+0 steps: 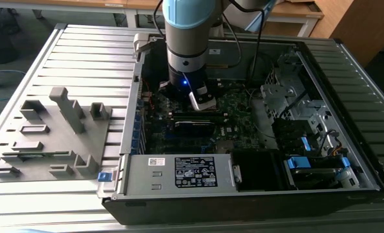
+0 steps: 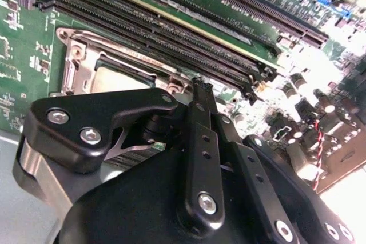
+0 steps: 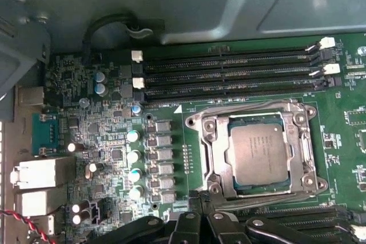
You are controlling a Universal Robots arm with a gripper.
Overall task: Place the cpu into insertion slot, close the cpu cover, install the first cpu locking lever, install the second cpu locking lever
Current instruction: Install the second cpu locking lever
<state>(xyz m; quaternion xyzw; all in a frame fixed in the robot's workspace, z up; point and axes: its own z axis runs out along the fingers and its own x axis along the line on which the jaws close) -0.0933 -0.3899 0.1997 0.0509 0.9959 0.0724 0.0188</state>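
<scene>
The cpu (image 3: 264, 154), a flat silver-grey square, lies in the socket on the green motherboard; a strip of the cpu (image 2: 117, 78) also shows past the gripper. The cpu cover (image 3: 214, 141), a silvery frame with a cut-out middle, lies flat around the chip. A thin wire lever (image 3: 246, 108) runs along the socket edge nearest the memory slots. My gripper (image 3: 200, 198) sits at the opposite socket edge, its black fingers (image 2: 197, 92) pressed together with nothing visibly between them. In the exterior view, my gripper (image 1: 203, 101) hangs low inside the open computer case.
Black memory slots (image 3: 229, 72) run beside the socket, and a row of capacitors (image 3: 132, 155) stands on its other side. The case holds a power supply (image 1: 178, 172) and a drive cage (image 1: 295, 107). A grey fixture block (image 1: 49, 131) lies at the exterior view's left.
</scene>
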